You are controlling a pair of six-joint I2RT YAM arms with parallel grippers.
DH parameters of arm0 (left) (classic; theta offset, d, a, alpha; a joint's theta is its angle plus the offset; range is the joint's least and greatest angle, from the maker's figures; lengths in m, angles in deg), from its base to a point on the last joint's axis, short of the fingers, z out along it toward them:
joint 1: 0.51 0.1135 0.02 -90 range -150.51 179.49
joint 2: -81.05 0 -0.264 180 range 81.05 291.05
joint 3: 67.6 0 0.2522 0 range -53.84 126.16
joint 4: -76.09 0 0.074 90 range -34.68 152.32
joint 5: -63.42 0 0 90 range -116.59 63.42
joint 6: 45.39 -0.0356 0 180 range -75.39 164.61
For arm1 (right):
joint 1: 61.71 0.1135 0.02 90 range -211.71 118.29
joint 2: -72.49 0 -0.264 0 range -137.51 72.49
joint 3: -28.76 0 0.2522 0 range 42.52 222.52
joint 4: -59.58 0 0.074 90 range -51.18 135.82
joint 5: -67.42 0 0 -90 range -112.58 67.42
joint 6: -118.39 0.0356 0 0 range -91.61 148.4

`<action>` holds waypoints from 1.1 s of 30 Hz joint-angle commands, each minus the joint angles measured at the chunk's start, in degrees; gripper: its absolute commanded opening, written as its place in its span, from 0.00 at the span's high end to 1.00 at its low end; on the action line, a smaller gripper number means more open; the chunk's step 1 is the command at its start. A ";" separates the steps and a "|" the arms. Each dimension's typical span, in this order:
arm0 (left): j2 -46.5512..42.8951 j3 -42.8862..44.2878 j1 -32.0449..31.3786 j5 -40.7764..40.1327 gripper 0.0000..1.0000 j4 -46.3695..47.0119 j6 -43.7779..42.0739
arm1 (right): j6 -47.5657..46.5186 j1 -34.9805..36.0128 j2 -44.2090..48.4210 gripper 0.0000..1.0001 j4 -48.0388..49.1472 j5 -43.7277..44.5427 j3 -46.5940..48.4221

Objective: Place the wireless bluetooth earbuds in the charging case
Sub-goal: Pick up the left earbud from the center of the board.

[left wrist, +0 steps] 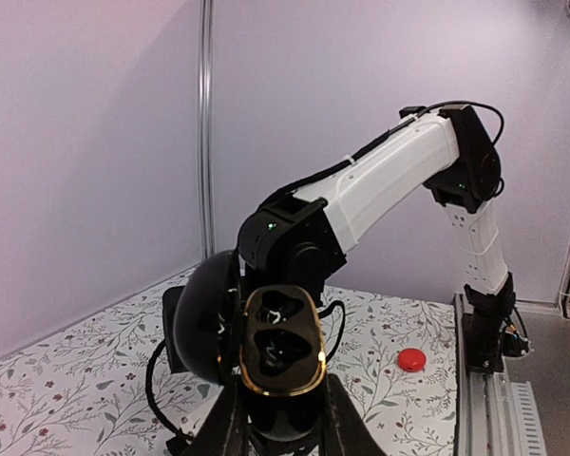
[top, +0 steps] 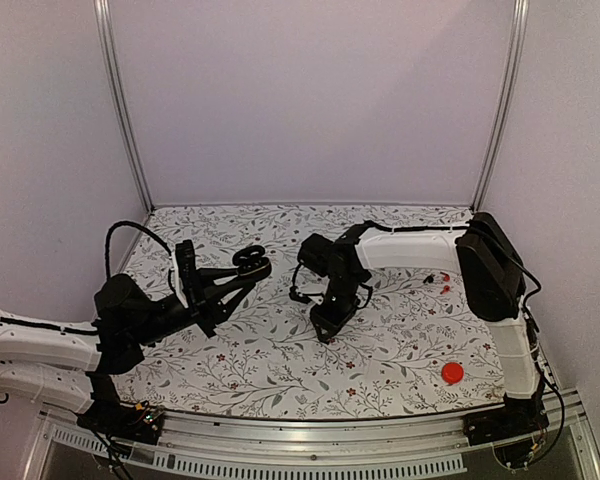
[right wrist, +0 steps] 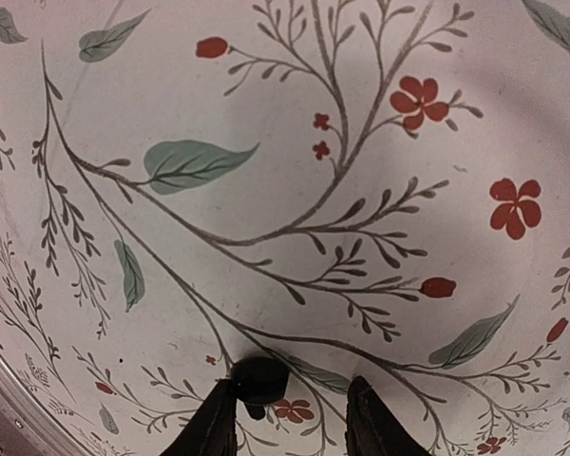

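Observation:
My left gripper [top: 242,272] is shut on the charging case [top: 251,261] and holds it above the table, lid swung open. In the left wrist view the case [left wrist: 282,347] shows a gold rim and two dark sockets, its lid [left wrist: 201,318] hangs to the left, and the gripper [left wrist: 285,423] clamps its base. My right gripper [top: 326,326] points down at the table. In the right wrist view it [right wrist: 290,423] is open, low over the cloth. A small black earbud [right wrist: 259,380] lies on the cloth between the fingers, against the left fingertip [right wrist: 218,418].
A flat red disc [top: 452,373] lies at the front right of the floral tablecloth [top: 280,360]; it also shows in the left wrist view [left wrist: 412,359]. Two tiny red items [top: 446,282] lie by the right arm's upper link. Purple walls enclose the table.

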State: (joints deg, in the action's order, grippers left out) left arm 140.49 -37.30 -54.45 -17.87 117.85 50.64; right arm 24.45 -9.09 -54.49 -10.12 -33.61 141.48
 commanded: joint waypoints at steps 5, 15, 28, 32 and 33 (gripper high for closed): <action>-0.52 -1.23 0.93 0.13 0.82 2.36 0.30 | -0.27 1.67 -3.02 0.61 -2.72 1.17 4.09; -0.83 -1.73 0.89 0.01 0.82 2.67 0.15 | 0.46 3.29 -4.75 0.67 -4.34 3.75 5.46; -0.91 -1.77 0.93 0.18 0.82 2.92 0.47 | 0.60 4.51 -6.62 0.76 -6.37 6.02 8.27; -0.68 -1.69 0.86 0.25 0.82 3.05 0.43 | 0.77 4.60 -6.47 0.81 -6.27 6.17 8.12; -0.68 -1.68 0.86 0.25 0.82 3.01 0.48 | 0.78 4.60 -6.08 0.83 -5.99 6.27 7.98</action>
State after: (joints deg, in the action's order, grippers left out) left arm 140.21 -38.70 -54.42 -17.90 118.73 50.68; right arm 24.73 -5.01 -59.26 -15.52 -28.45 148.98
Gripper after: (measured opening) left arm 0.202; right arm 0.194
